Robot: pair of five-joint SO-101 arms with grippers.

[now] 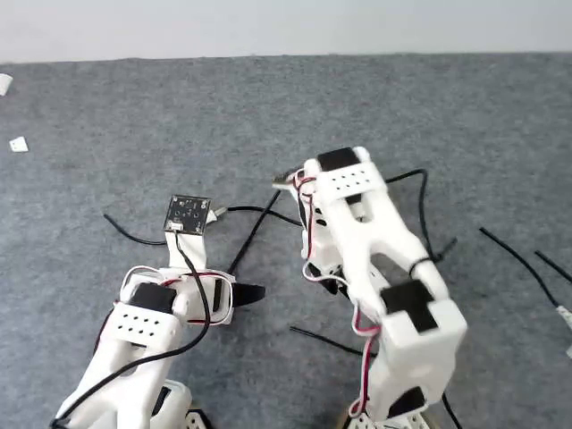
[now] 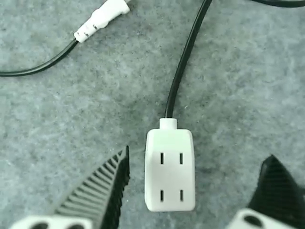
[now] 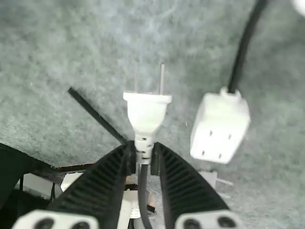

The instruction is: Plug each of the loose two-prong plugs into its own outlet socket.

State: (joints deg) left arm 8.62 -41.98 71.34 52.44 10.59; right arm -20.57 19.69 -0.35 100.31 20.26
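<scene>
Left wrist view: a white outlet block (image 2: 169,169) is lying flat on the grey carpet (image 2: 248,86) at lower centre, its black cord (image 2: 183,67) running toward the top edge; in the high view an arm is covering this block.
Sockets: two pairs of slots are facing the camera, both uncovered.
Left gripper (image 2: 198,157): its fingers are standing wide apart at lower left and lower right. The block is lying between them, nearer the lower-left finger and touching neither.
Second plug (image 2: 102,19): white, lying loose at the upper left, well apart from the block.
Right wrist view: the held plug (image 3: 147,112) is sitting at centre, its two prongs pointing toward the top edge, a detail too small to make out from above.
Right gripper (image 3: 143,152): its fingers are clamping the plug's neck where the cable leaves it, the white body sticking out beyond the tips.
Neighbouring block (image 3: 219,126): white, lying just right of the held plug and apart from it, slots toward the camera; whether it is the same block I cannot tell.
High view: the left arm (image 1: 143,331) is occupying the lower left and the right arm (image 1: 420,335) is stretching from lower right to upper centre, with loose black cables (image 1: 518,259) trailing at the right.
</scene>
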